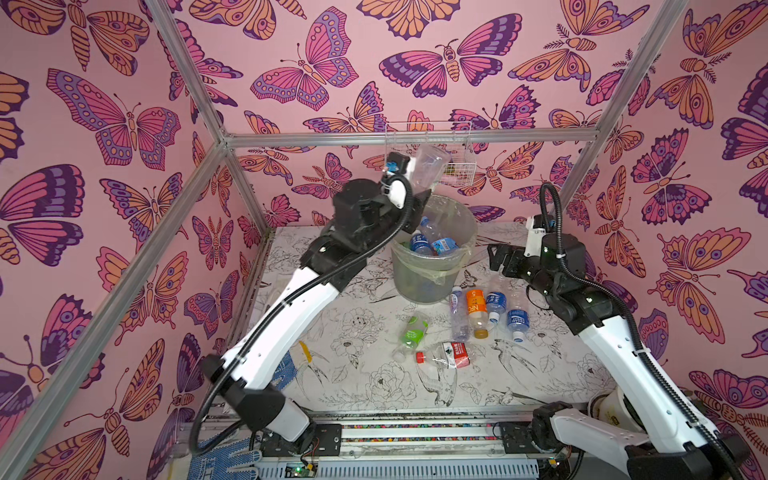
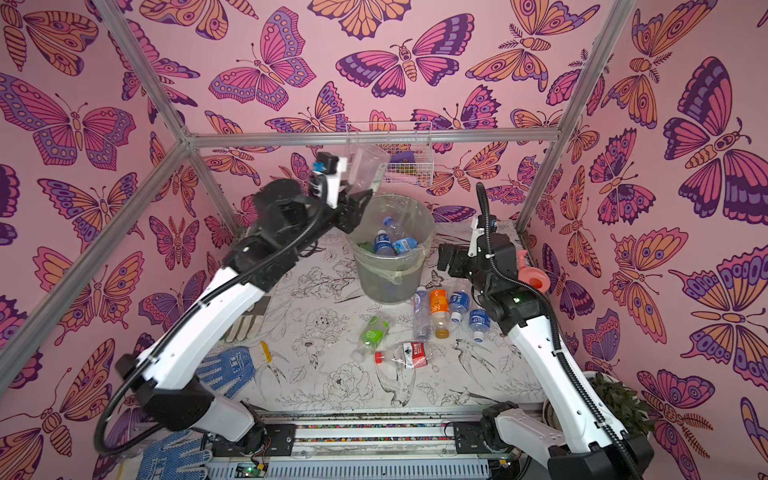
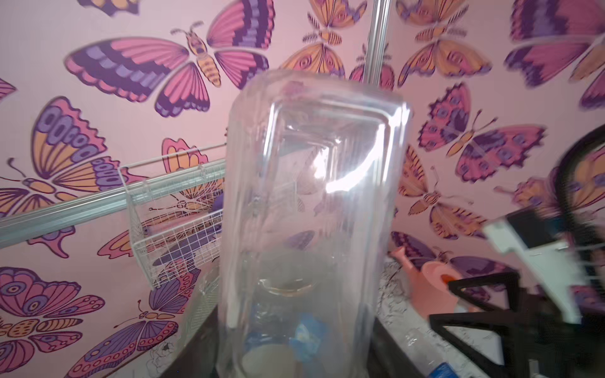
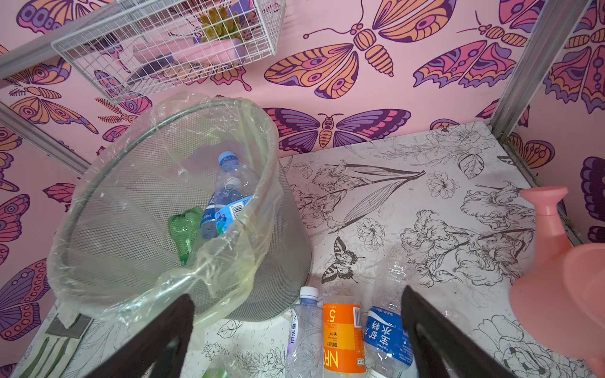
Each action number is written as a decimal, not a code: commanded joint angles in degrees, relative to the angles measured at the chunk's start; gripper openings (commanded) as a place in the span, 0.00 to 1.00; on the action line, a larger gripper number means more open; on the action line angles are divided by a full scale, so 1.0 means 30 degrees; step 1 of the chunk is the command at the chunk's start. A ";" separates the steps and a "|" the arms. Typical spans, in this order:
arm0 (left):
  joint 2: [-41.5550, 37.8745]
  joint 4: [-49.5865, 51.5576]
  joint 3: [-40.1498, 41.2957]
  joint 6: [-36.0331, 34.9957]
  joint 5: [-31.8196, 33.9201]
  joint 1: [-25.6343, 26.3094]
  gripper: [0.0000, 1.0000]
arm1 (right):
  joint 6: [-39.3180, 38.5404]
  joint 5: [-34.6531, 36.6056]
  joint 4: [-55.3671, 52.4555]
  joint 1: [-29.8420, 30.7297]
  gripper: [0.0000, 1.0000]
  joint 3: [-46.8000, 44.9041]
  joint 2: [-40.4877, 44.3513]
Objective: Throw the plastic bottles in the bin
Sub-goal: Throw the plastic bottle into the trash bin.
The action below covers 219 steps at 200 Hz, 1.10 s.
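Floral table point(image 1: 353, 395): bottles point(image 1: 476, 311) lie beside the bin point(image 1: 419, 286).

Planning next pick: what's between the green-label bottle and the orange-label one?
One clear, pale-capped bottle, lying beside the orange-label bottle; the rest toward the green-label bottle is bare table. Both top views show it.

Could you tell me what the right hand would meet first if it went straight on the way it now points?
Most likely the bin, on its side wall near the lined rim. The right hand, open, points at it above the bottles lying at its foot. Depth is unclear.
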<state>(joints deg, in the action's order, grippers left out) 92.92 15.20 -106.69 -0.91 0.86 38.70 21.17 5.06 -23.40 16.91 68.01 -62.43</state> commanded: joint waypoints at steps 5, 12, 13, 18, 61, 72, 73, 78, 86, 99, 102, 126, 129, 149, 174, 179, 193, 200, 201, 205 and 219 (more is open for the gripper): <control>0.1040 0.1840 0.0454 0.0381 0.0353 0.0124 0.98 | 0.0050 0.0042 0.0064 -0.0216 0.99 -0.0226 0.0472; 0.0623 0.1559 0.0691 0.0534 0.0293 0.0137 0.98 | -0.0021 0.0046 0.0029 -0.0228 0.99 -0.0226 0.0479; 0.0557 0.1483 0.0740 0.0535 0.0266 0.0123 0.98 | -0.0021 0.0046 0.0029 -0.0228 0.99 -0.0226 0.0479; 0.0191 0.1200 0.0872 0.0462 0.0173 0.0135 0.98 | -0.0053 0.0024 -0.0029 -0.0240 0.99 -0.0217 0.0479; -0.3022 0.0329 0.1156 0.0097 -0.0096 0.0233 0.98 | 0.0373 -0.0376 0.0329 -0.0275 0.99 -0.0359 0.0229; -0.3699 0.0104 0.1563 0.0191 -0.0167 0.0256 0.98 | 0.0534 -0.0582 0.0497 -0.0275 0.99 -0.0401 0.0117; -0.3758 0.0082 0.1616 0.0188 -0.0169 0.0255 0.98 | 0.0548 -0.0592 0.0515 -0.0275 0.99 -0.0388 0.0123; -0.4035 -0.0016 0.1854 0.0207 -0.0221 0.0261 0.98 | 0.0608 -0.0679 0.0571 -0.0278 1.00 -0.0395 0.0065; -0.4504 -0.0138 0.2189 0.0271 -0.0206 0.0297 0.98 | 0.0645 -0.0771 0.0556 -0.0280 1.00 -0.0389 0.0004; -0.5223 -0.0355 0.2780 0.0330 -0.0231 0.0310 0.98 | 0.0583 -0.0823 0.0478 -0.0287 1.00 -0.0344 -0.0048; -0.5417 -0.0435 0.2935 0.0372 -0.0215 0.0295 0.98 | 0.0567 -0.0824 0.0420 -0.0279 0.99 -0.0323 -0.0033; -0.7099 -0.1156 0.4421 0.0332 0.0232 0.0293 0.98 | 0.0415 -0.0732 -0.0011 -0.0296 0.99 -0.0280 0.0026; -0.7376 -0.1206 0.4598 0.0324 0.0327 0.0300 0.98 | 0.0415 -0.0747 -0.0043 -0.0291 0.99 -0.0315 0.0046; -0.8541 -0.1415 0.5792 0.0317 0.0784 0.0293 0.98 | 0.0496 -0.0791 -0.0277 -0.0290 0.99 -0.0646 0.0099; -0.9788 -0.1828 0.7439 0.0412 0.1442 0.0285 0.99 | 0.0857 -0.0858 -0.0391 -0.0295 0.99 -0.1346 0.0120; -0.9979 -0.1872 0.7733 0.0410 0.1584 0.0299 0.99 | 0.0910 -0.0863 -0.0429 -0.0278 0.99 -0.1466 0.0100; -1.0463 -0.1903 0.8398 0.0531 0.1957 0.0286 0.99 | 0.1042 -0.0866 -0.0535 -0.0280 0.99 -0.1776 0.0055; -1.0683 -0.1904 0.8762 0.0624 0.2066 0.0284 0.99 | 0.1109 -0.0824 -0.0601 -0.0287 0.99 -0.1917 0.0025; -1.0722 -0.1904 0.8804 0.0654 0.2076 0.0284 0.99 | 0.1113 -0.0831 -0.0619 -0.0295 0.99 -0.1936 0.0018; -1.0847 -0.1903 0.9065 0.0747 0.2125 0.0286 0.99 | 0.1143 -0.0787 -0.0685 -0.0299 0.99 -0.1977 0.0026; -1.1357 -0.1982 1.0097 0.1059 0.1966 0.0307 0.99 | 0.1333 -0.0505 -0.0976 -0.0277 0.99 -0.2130 -0.0117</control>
<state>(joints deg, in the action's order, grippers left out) 61.67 11.51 -80.27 0.54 5.23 39.40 23.70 2.92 -24.86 16.47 62.08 -62.54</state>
